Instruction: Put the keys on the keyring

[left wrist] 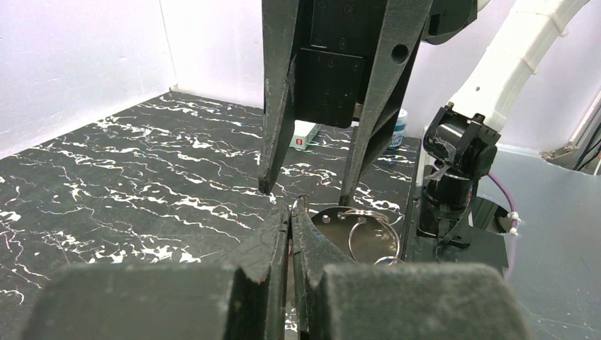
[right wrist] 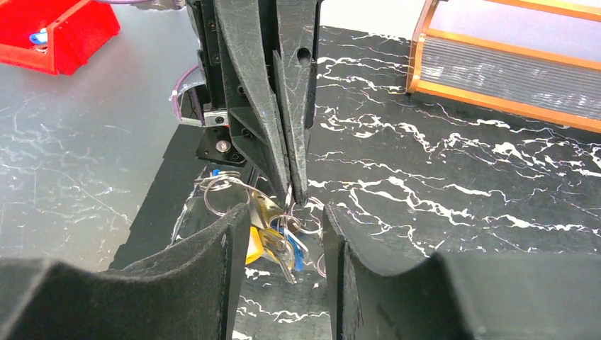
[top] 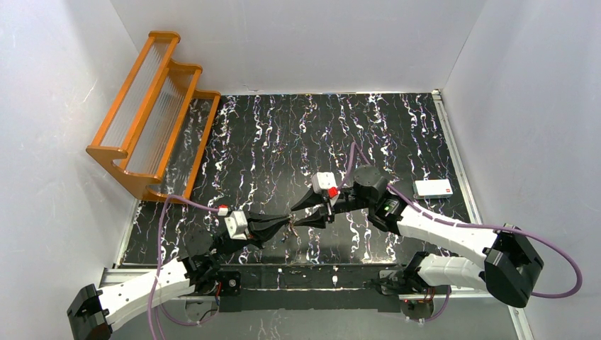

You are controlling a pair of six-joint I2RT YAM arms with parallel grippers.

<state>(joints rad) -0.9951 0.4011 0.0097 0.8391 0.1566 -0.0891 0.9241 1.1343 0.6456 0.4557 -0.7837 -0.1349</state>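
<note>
— Looking at the left gripper (left wrist: 290, 216), is it closed?

— Yes. Its two fingers are pressed together on a thin wire loop of the keyring (left wrist: 368, 241), near the front edge of the black marbled mat (top: 283, 142).

— And the right gripper (left wrist: 305, 194)?

— It faces the left one tip to tip. Its jaws are apart, one finger on each side of the bunch, and I see it holding nothing.

— Where are the keys (right wrist: 280, 248)?

— They are bunched just under the left tips, between the right fingers. A yellow head (right wrist: 253, 248) and a blue head (right wrist: 299, 261) show among the wire rings, and the silver oval plate of the keyring sits just beside them. I cannot tell whether the keys are threaded on.

— Anything else on the table?

— An orange rack (top: 152, 113) stands at the far left, and a small white box (top: 432, 188) lies near the right edge.
</note>
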